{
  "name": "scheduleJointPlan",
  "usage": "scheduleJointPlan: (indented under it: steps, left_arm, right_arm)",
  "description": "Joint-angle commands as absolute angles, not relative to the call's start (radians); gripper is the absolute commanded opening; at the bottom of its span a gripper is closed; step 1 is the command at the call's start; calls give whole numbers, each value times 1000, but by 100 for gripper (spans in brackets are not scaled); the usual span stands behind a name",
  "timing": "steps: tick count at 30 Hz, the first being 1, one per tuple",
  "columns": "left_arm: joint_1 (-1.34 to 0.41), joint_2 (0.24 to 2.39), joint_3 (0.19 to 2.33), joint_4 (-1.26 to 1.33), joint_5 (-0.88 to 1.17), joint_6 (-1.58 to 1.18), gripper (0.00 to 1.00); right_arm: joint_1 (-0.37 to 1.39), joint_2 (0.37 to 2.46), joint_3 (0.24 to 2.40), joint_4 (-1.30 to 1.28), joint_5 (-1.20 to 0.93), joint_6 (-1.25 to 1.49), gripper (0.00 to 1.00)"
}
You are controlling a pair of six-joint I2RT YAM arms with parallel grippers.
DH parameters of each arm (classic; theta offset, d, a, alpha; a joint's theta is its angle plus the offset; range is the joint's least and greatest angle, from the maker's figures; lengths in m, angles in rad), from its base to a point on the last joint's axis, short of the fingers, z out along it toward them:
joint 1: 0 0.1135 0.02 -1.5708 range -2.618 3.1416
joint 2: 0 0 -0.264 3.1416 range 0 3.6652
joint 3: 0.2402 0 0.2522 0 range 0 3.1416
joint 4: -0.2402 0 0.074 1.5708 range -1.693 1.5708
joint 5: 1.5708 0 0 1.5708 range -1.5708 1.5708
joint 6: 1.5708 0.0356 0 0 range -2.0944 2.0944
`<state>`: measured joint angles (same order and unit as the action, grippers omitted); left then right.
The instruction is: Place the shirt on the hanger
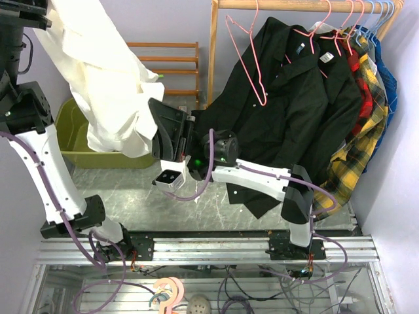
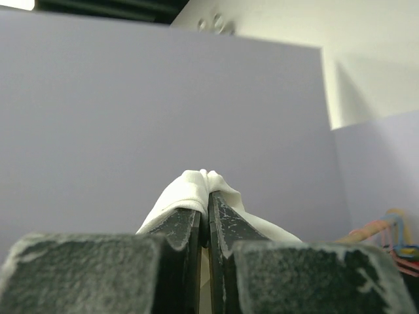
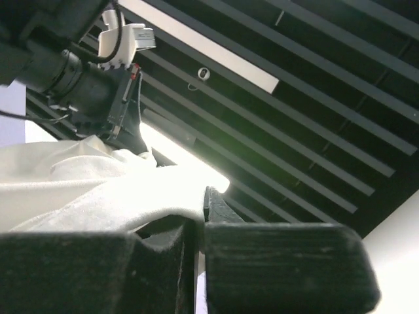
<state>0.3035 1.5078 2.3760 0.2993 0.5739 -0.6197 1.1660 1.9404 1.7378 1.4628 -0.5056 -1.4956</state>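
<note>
White cloth is pinched between the pressed-together tips of the left gripper point(image 2: 208, 219), held high at eleven o'clock of the top view. From there the shirt point(image 1: 105, 72) hangs down toward the centre, where the right gripper point(image 3: 203, 199) has its jaws closed on a lower fold of it. At one o'clock, well apart from the shirt, the hanger point(image 1: 243, 57) hangs from a wooden rail point(image 1: 294, 5), just beside a black shirt point(image 1: 294, 111). A green bin point(image 1: 72, 131) sits at nine o'clock, partly behind the hanging cloth.
</note>
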Motion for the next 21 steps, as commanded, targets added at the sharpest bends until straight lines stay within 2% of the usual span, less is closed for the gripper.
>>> scheduleJointPlan:
  steps: [1,4,8,13,17,21]
  left_arm:
    - [317,1564,2476,597,567,-839,13]
    - [244,1631,2560,449,593,-786,13]
    - [23,1682,2541,120,572,-460,14]
    - [-268,1753,2540,-188,374,-102,14]
    - [-443,1795,2500,-265,225,22,13]
    - [-513,1775,2257,-197,134,64,14]
  right_arm:
    - [1169,1866,1812,1310,-552,-1541,0]
    - [1170,1821,1808,1239,-559,-1544,0]
    - [1183,1788,1835,1102,-538,-1627,0]
    - [1184,1700,1772,983,-470,-1746,0]
    - [1219,1544,1569,839,-245,-1915,0]
    - [1283,1357,1248,924,81,-1895,0]
